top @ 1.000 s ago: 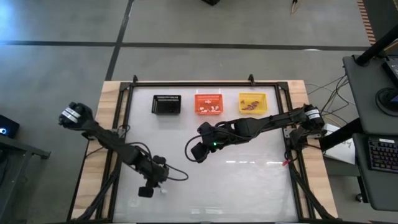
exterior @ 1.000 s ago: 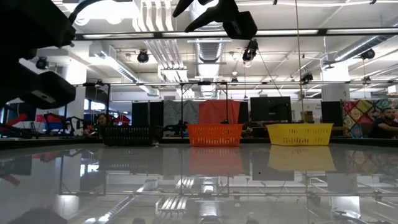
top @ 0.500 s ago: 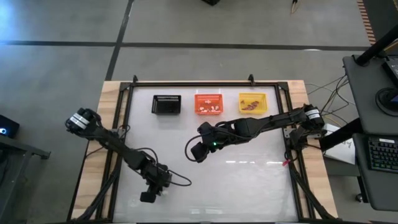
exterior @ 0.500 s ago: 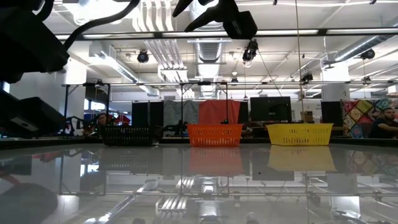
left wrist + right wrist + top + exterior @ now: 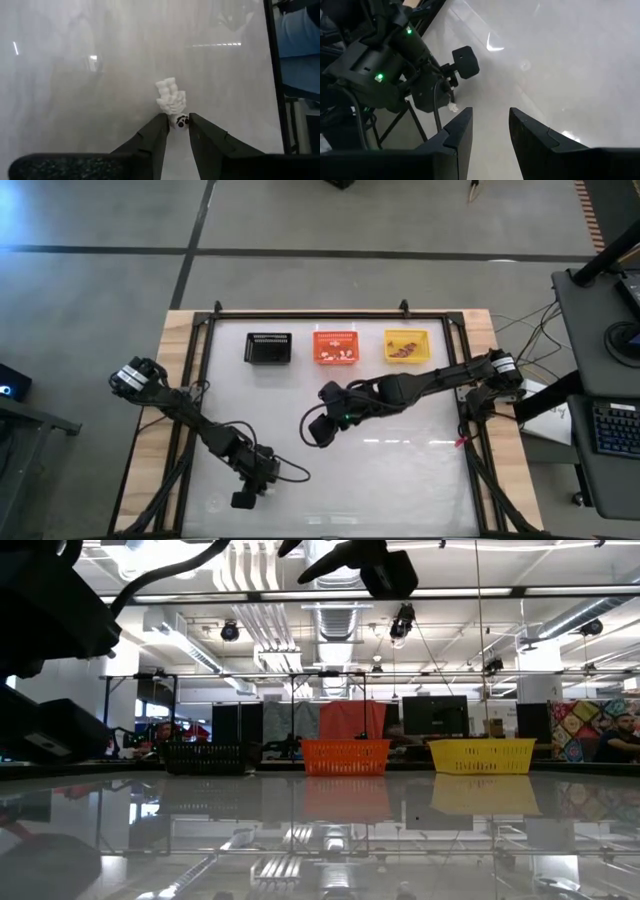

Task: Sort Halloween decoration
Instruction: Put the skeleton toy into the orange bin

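Down toward the high view's lower left the left gripper (image 5: 176,131) has slid, jaws narrowly apart, straddling a white skeleton trinket (image 5: 171,100) on the table; pickup looks imminent. Right gripper (image 5: 490,127) hangs mid-frame, jaws apart, empty.

Three baskets (image 5: 337,346) in a row along the table's (image 5: 420,470) far edge, left gripper (image 5: 243,498) near front-left corner, small decoration (image 5: 171,98) at its fingertips, right gripper (image 5: 316,429) at table centre.

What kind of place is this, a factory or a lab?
Probably a robotics lab or workshop: an open hall with exposed ceiling ducts, a desk with a keyboard beside the work table, and monitors behind the baskets.
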{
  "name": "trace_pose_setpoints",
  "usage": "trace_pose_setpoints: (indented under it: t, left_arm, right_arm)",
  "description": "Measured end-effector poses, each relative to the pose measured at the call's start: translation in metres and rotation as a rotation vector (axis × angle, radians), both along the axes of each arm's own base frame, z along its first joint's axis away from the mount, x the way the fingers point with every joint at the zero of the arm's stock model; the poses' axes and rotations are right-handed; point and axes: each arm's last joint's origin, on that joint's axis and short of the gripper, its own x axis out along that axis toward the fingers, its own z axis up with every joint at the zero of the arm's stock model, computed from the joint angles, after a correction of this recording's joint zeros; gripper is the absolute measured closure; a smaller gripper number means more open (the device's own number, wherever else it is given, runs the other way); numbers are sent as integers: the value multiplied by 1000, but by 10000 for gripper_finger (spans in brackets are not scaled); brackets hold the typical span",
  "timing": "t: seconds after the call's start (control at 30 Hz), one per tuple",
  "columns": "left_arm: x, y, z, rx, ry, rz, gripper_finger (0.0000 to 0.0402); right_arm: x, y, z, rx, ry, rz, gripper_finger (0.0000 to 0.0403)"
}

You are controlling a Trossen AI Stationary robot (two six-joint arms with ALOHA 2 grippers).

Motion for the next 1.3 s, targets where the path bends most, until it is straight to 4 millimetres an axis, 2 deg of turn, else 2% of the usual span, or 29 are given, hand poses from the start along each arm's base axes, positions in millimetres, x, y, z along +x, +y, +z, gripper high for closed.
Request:
trace_pose_setpoints:
  t: [0.27,0.57,0.73,1.07,1.3]
  left_arm:
    - [1,0,1,15,-38,-39,392]
    - [1,0,4,25,-52,-69,400]
    - [0,3,15,26,-89,-68,401]
    - [-7,41,39,194,-78,8,401]
    - [-1,81,60,219,-128,71,401]
  right_arm:
    - [0,0,0,-1,-1,0,284]
    - [0,-1,0,-18,-4,-27,284]
    - [0,-1,0,-29,-7,-46,284]
    - [0,-5,2,-69,-25,-171,284]
    - [2,-8,19,-171,-93,-228,284]
